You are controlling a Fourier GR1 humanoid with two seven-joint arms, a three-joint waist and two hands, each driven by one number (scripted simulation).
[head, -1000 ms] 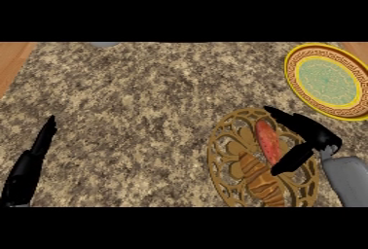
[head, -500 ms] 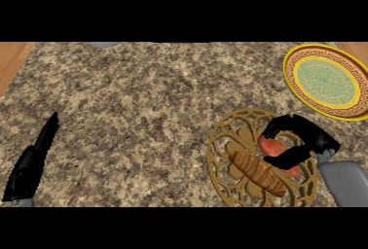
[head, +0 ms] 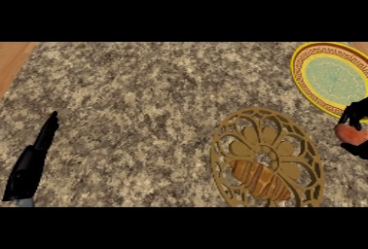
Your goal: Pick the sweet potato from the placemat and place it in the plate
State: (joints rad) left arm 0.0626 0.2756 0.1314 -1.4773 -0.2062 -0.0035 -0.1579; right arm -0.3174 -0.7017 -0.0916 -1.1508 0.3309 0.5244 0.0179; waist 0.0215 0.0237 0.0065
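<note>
1. The right hand is curled round the sweet potato, just right of the placemat.
2. The plate lies beyond the placemat.
3. The left hand rests with straight fingers, far left on the worktop.

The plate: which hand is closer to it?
Right. The right hand, curled round the sweet potato, is just below the plate; the left hand rests far across the counter.
</note>
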